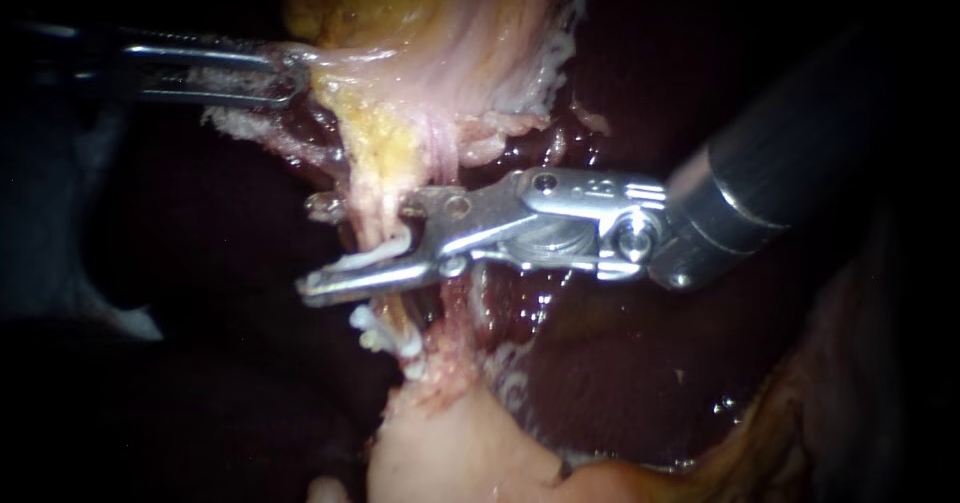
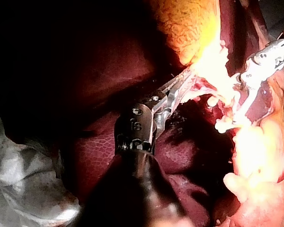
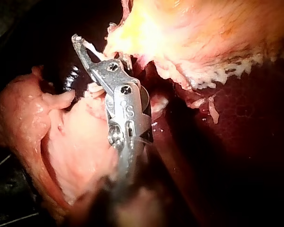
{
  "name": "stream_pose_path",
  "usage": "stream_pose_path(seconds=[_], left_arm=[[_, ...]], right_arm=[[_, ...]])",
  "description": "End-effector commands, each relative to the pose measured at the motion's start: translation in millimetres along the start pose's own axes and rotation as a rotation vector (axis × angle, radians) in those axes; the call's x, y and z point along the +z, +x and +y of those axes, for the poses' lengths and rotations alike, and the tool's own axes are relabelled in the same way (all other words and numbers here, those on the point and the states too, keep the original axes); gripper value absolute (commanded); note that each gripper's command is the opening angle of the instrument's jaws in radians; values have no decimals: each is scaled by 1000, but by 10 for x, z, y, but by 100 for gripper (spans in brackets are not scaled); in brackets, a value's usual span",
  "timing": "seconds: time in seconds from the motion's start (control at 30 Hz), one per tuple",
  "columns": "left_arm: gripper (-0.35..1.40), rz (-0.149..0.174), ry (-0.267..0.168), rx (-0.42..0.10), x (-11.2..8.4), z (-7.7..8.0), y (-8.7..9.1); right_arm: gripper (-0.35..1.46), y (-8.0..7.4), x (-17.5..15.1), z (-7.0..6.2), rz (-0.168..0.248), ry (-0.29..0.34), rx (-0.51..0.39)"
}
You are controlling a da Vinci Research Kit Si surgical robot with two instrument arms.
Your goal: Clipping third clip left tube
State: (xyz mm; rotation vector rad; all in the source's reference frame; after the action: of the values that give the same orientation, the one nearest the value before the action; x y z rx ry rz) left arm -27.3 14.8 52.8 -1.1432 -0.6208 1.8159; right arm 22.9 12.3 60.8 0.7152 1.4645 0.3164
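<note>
The left tube (image 1: 372, 211) runs down from the yellow-pink gallbladder (image 1: 440, 33) to pale tissue below. My right instrument (image 1: 315, 245) comes in from the right with its jaws open and straddling this tube. A white clip (image 1: 372, 255) lies along the lower jaw, against the tube. Two white clips (image 1: 378, 331) sit on the tube just below the jaws. At the upper left, my left instrument (image 1: 290, 73) is shut on the gallbladder's edge and holds it taut. The left wrist view shows these jaws (image 2: 187, 80) buried in bright tissue. In the right wrist view, one jaw tip (image 3: 76, 39) shows and the other is hidden.
Dark red liver (image 1: 620, 363) lies behind and to the right of the tube. A pale pink mass of tissue (image 1: 450, 453) sits at the tube's lower end. Frayed white tissue (image 1: 555, 58) hangs along the gallbladder's right edge.
</note>
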Motion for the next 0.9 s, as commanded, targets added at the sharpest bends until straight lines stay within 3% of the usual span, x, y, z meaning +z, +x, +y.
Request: stream_pose_path(seconds=[0.03, 0.3, 0.5, 0.6, 0.9], left_arm=[[-35, 0, -1, 0, 0, 0, 0], [-35, 0, -1, 0, -1, 0, 0], [-35, 0, -1, 1, -1, 0, 0], [-35, 0, -1, 1, -1, 0, 0], [-35, 0, -1, 1, -1, -1, 0]], right_arm=[[46, 3, 0, -4, 0, 2, 20], [43, 21, 2, -25, 6, 15, 62], [39, 24, 2, -26, 9, 1, 99], [30, 24, 1, -25, 15, -25, 151], [-23, 24, -4, -26, 26, -43, 275]])
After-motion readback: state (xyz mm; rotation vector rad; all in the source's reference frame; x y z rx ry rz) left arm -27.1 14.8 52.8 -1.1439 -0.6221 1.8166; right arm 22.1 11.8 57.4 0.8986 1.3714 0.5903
